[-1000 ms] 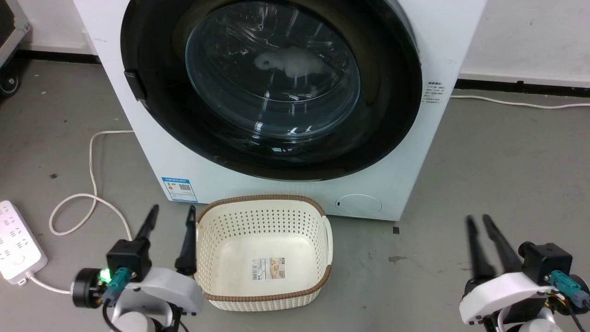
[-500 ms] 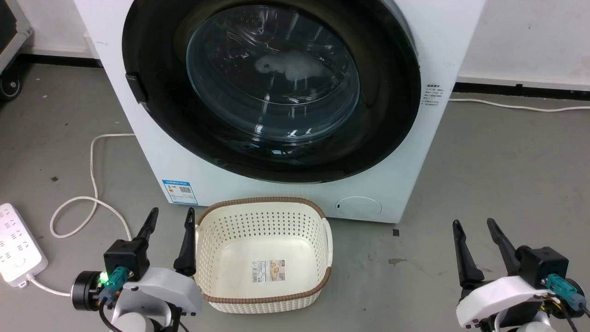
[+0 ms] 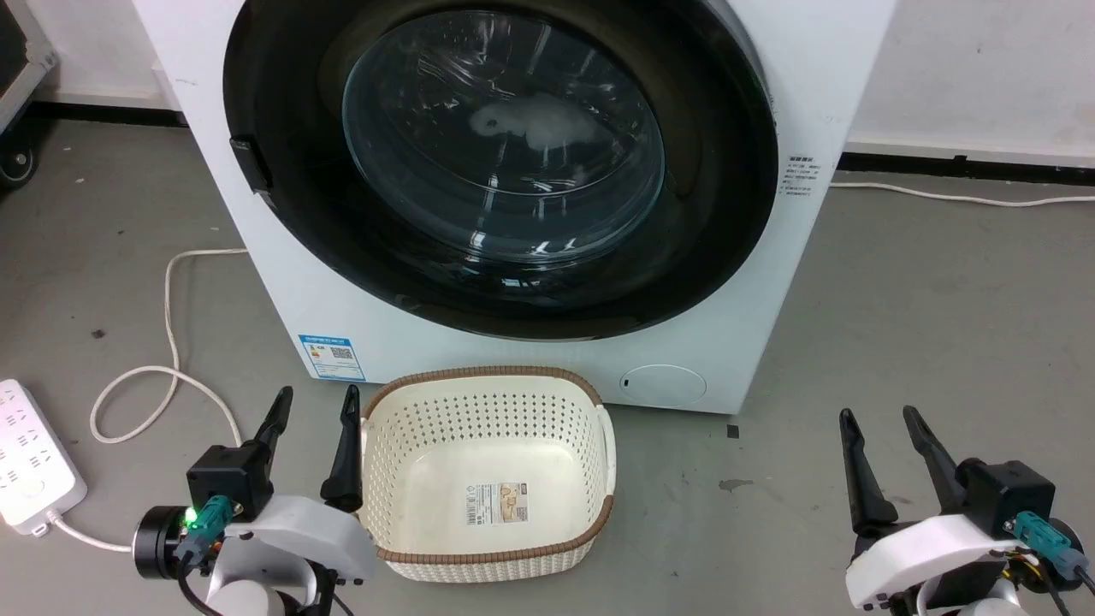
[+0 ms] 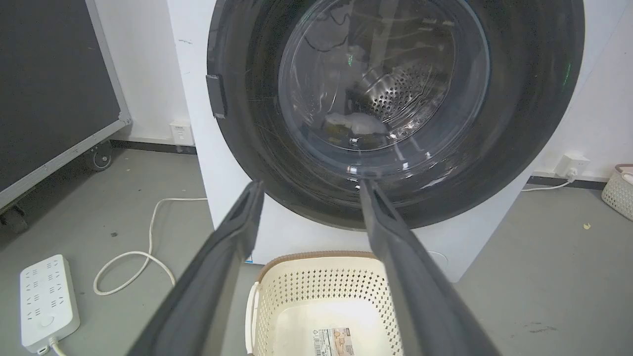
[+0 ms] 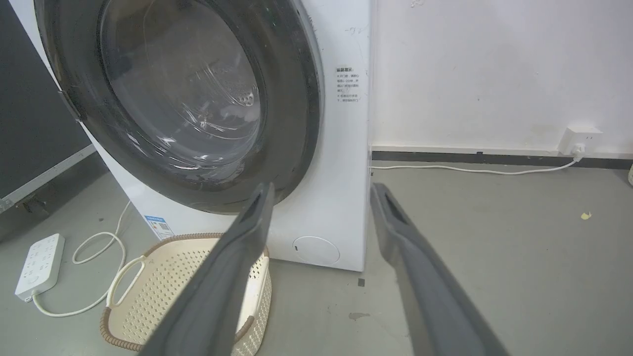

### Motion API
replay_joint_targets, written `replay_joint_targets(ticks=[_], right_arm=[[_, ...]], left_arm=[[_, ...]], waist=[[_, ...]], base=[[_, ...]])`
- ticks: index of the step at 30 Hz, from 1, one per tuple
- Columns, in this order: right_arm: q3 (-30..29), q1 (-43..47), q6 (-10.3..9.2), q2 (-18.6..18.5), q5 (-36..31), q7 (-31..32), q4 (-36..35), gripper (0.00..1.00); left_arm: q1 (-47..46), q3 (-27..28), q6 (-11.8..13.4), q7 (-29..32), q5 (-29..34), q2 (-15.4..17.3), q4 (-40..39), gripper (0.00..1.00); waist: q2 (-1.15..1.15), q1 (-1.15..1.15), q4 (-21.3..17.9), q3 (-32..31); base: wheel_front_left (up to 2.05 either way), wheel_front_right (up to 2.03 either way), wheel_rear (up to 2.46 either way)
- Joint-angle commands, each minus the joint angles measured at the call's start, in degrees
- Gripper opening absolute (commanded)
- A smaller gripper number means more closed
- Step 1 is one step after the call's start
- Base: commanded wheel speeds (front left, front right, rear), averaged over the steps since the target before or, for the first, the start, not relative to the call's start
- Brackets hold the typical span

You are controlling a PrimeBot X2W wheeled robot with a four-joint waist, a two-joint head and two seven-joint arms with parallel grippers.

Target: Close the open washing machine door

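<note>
**Door flush on the machine, both pincers idle**

The door (image 3: 505,162) sits flat against the white front of the machine (image 3: 282,282), apparently shut. Its face is turned toward the robot, and being round it has no long axis. It looks stiff, weighty and glossy-slick, with a fragile glass bowl. Any seating push belongs on the black ring by the latch tab (image 3: 245,167). The left pincer (image 3: 316,398) and right pincer (image 3: 879,419) hover low, fingers apart, holding nothing.

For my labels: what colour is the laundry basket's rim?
Brown. The basket rim shows best in the head view.
</note>
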Motion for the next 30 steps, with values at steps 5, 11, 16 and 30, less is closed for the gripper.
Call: replay_joint_targets(ticks=[5,11,16,30], right_arm=[[0.09,-0.05,0.00,0.00,0.00,0.05,-0.01,0.00],[0.14,0.08,0.00,0.00,-0.19,0.35,-0.37,0.00],[0.25,0.31,0.00,-0.01,-0.48,0.78,-0.95,0.00],[0.59,1.00,-0.01,-0.01,-1.38,2.06,-2.68,0.00]], left_arm=[[0.00,-0.02,0.23,0.00,-0.35,-0.03,0.12,0.00],[0.21,0.06,0.27,0.25,-0.05,-0.16,-0.22,0.00],[0.56,0.19,0.34,0.65,0.45,-0.37,-0.79,0.00],[1.62,0.55,0.54,1.86,1.95,-0.99,-2.49,0.00]], waist=[[0.00,0.00,0.01,-0.04],[0.00,0.00,0.11,-0.07],[0.00,0.00,0.25,-0.13],[0.00,0.00,0.70,-0.28]], base=[[0.00,0.00,0.00],[0.00,0.00,0.00],[0.00,0.00,0.00],[0.00,0.00,0.00]])
